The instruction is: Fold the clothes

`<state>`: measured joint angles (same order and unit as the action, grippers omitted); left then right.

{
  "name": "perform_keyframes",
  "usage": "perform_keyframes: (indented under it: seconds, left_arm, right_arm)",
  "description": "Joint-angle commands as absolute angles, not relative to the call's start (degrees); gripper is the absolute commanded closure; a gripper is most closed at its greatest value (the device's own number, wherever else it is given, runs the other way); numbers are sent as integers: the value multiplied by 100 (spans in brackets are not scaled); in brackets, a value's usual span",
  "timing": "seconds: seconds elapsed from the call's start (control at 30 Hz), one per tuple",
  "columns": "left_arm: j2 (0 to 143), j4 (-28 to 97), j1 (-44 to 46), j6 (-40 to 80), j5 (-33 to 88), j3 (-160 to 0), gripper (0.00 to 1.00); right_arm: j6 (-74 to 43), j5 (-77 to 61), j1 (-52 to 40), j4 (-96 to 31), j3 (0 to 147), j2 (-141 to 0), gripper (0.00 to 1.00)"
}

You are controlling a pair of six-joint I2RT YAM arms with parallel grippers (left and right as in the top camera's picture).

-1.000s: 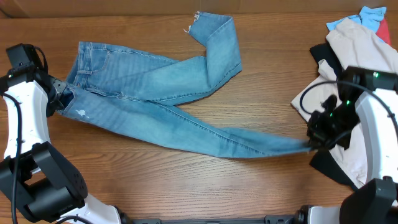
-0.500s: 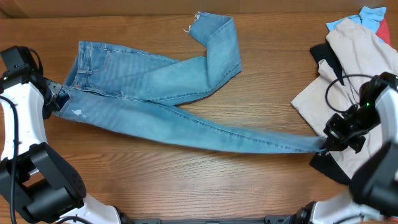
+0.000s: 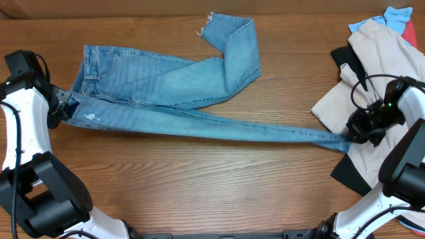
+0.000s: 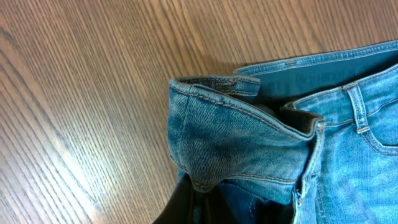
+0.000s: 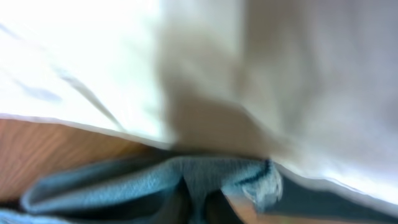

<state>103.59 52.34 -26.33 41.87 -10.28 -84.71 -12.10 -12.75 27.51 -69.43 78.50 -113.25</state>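
Two pincers, one pair of jeans stretched between them

Left gripper (image 3: 64,107): closed on the waistband corner of the jeans (image 3: 166,83), at the left side of the table (image 3: 199,192). The left wrist view shows the waistband bunched into a hump just above the dark fingers (image 4: 180,211), with cloth pinched between jaws that are nearly together. Overhead shows none of that fold.

Right gripper (image 3: 352,136): closed on the hem end of the lower leg, jaws narrow. The right wrist view is blurred. A wad of blue denim sits low in frame and pale cloth fills the top; the exact gap cannot be read there.

Jeans lie across the middle of the table. The waist is at left and the lower leg is drawn in a thin straight band to the right. The upper leg is bent back on itself, frayed hem near the far edge.

Around the right gripper: beige garment (image 3: 382,63) beneath and beside it, black garment (image 3: 346,176) under that. Pale-blue garment (image 3: 364,25) and red garment (image 3: 417,30) lie at the far right corner. Beige cloth crowds the right gripper
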Motion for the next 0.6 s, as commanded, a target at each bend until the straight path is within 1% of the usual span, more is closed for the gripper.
perform_keyframes:
  seconds: [0.0,0.1,0.17,0.33,0.57]
  left_arm:
    - [10186,5188,-2663,4219,-1352,-8506,96]
    - [10186,5245,-2620,4219,-1350,-8503,96]
    - [10186,5249,-2589,4204,-1350,-8495,96]
    - [10186,5249,-2567,4108,-1352,-8490,96]
    - [10186,5256,-2567,3903,-1350,-8490,96]
  right_arm:
    - [-1179,-1280,2683,-6386,8051,-11190,81]
    - [-1181,-1538,2585,-6014,8060,-11187,68]
    - [-1181,-1555,2565,-5992,8106,-11187,64]
    - [-1181,-1321,2582,-6689,8302,-11085,62]
    - [-1186,-676,2757,-7640,8289,-10495,60]
